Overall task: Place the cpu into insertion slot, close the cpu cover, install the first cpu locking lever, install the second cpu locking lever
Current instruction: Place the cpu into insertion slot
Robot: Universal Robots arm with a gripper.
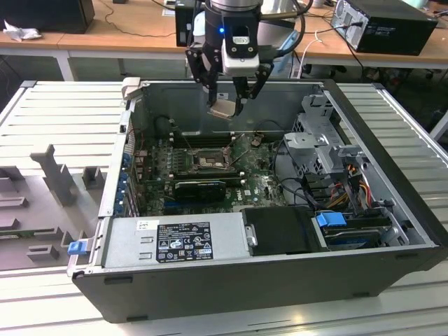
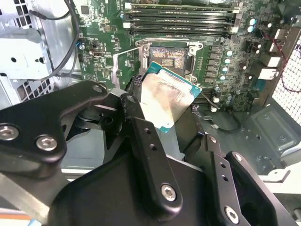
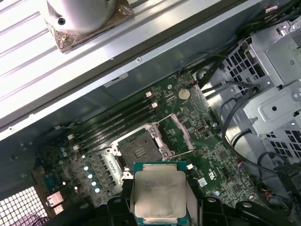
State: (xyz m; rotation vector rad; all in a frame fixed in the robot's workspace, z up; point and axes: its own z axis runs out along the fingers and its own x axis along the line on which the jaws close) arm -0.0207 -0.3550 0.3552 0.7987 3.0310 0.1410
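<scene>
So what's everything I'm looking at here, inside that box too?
computer case: one, dark grey, open, on slatted grey table
circuit board: one, green, inside the case
socket: one, dark with grey surround, on the circuit board, empty
socket cover: one, grey, swung open beside socket
memory sticks: several, dark, beside socket
graphics card: one, black, on the circuit board
power supply: one, silver, case's near side
processor chip: one, silvery, held above the circuit board
gripper: one, black, shut on the processor chip
</scene>
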